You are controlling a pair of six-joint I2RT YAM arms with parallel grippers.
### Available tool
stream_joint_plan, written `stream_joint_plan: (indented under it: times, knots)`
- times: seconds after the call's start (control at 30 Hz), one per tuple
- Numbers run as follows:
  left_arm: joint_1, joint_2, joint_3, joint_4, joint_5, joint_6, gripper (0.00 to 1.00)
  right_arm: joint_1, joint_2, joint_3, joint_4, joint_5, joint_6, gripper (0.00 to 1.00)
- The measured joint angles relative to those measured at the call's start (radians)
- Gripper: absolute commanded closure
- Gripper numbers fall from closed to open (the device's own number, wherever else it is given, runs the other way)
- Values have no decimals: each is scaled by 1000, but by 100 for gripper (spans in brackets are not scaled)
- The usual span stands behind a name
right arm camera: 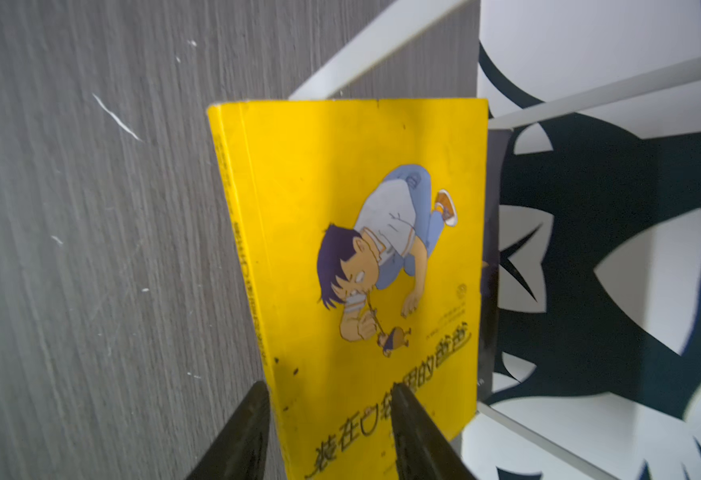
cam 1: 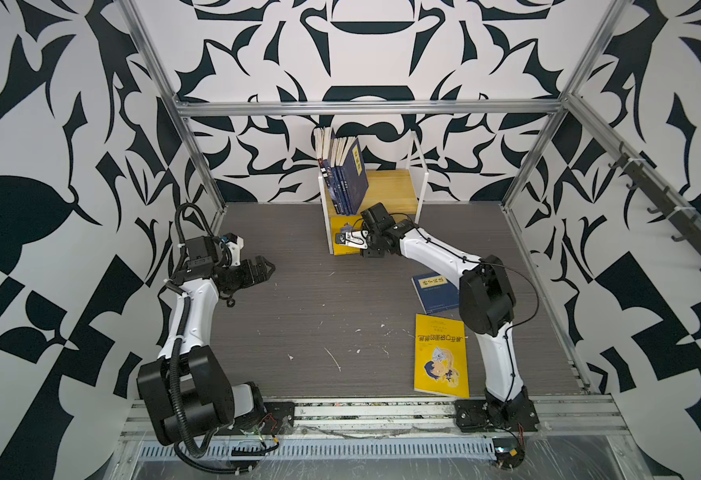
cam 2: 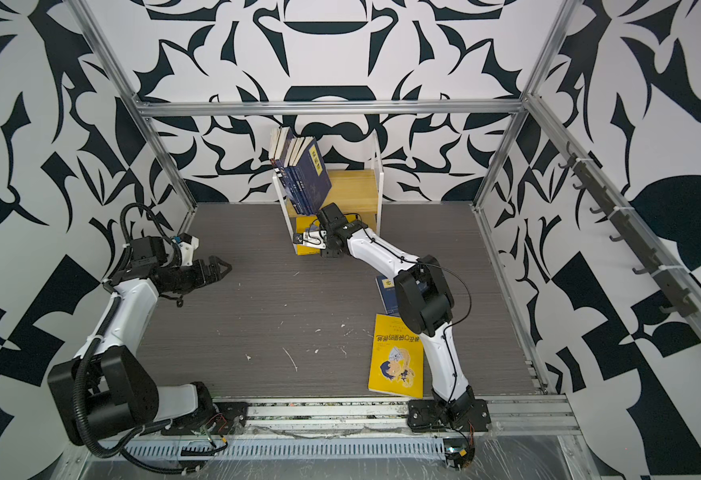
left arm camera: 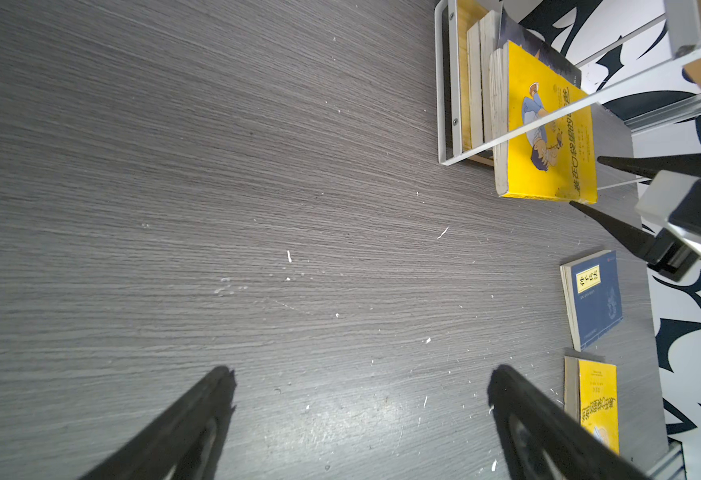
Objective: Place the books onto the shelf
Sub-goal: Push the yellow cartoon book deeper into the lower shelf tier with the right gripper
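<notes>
Reaching to the lower tier of the shelf [cam 1: 394, 191], the right fingers [right arm camera: 253, 419] stand on either side of the near edge of a yellow cartoon book [right arm camera: 361, 249]. They are parted wider than the book is thick and do not pinch it. That book stands on its edge in the lower tier, its near end poking out past the white frame, with pale page edges of other books beside it on the left. On the top tier a row of navy books [cam 1: 346, 178] stands at the left end, leaning left.

Two books lie flat on the surface [cam 1: 319, 311], to the right and nearer: a navy book [cam 1: 434, 293] partly hidden under the right arm, and just nearer than it a second yellow book [cam 1: 440, 353].

The left fingers [left arm camera: 203, 407] hang over the bare left side of the surface, spread wide apart with nothing between them, well apart from the shelf.
</notes>
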Motion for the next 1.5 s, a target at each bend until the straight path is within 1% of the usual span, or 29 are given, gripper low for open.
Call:
stream_joint_plan:
  times: [0.17, 0.27, 0.33, 0.57, 0.67, 0.87, 1.2, 1.37, 1.43, 1.5]
  knots:
    - [3, 10, 0, 0, 1, 0, 0, 0, 67, 71, -77, -74, 19, 49]
    - [7, 14, 0, 0, 1, -1, 0, 0, 98, 81, -98, -88, 24, 50]
    - [8, 15, 0, 0, 1, -2, 0, 0, 107, 81, -100, -90, 28, 52]
    - [13, 18, 0, 0, 0, -4, 0, -17, 110, 95, -51, -77, 74, 65]
    - [15, 18, 0, 0, 1, -4, 0, -27, 110, 98, -31, -67, 82, 66]
    - [16, 19, 0, 0, 1, -4, 0, -34, 110, 98, -7, -45, 96, 71]
    - [16, 19, 0, 0, 1, -5, 0, -39, 126, 114, 29, -30, 107, 76]
    - [16, 19, 0, 0, 1, -7, 0, -39, 135, 114, 46, -28, 96, 76]
    - [16, 19, 0, 0, 1, -7, 0, -39, 135, 115, 46, -24, 89, 73]
    - [16, 19, 0, 0, 1, -7, 0, -39, 135, 115, 44, -22, 81, 67]
